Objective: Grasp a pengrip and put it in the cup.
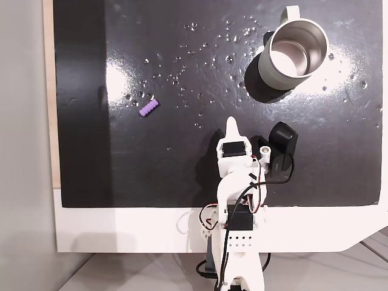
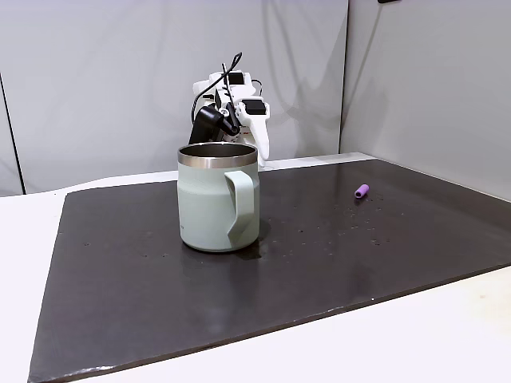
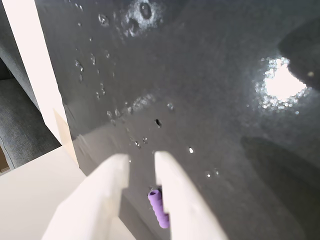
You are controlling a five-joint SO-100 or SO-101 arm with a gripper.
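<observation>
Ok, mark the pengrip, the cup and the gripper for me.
pengrip [image 1: 148, 108], a fixed view, middle of its ribbed body.
cup [image 2: 209, 209], a fixed view, pale outer wall.
gripper [image 3: 141, 161], wrist view, gap between its white jaws.

My tool [image 3: 141, 162] is plain white, its two fingers [image 3: 172, 185] matte and unmarked. Just beneath them in the wrist view lies the pengrip [image 3: 158, 207], light purple and ribbed with small bumps along its length. The mat [image 1: 182, 170] under my tool is glossy black, speckled with pale flecks and bright glare patches. It lies on a white bench [image 1: 121, 233]. Well ahead of my tool and to the right in a fixed view stands the cup [image 1: 293, 56], pale grey-green outside with a shiny steel interior and a pale handle [image 2: 242, 209]. The camera module [image 1: 280, 148] beside my tool is black, as are its cables.
</observation>
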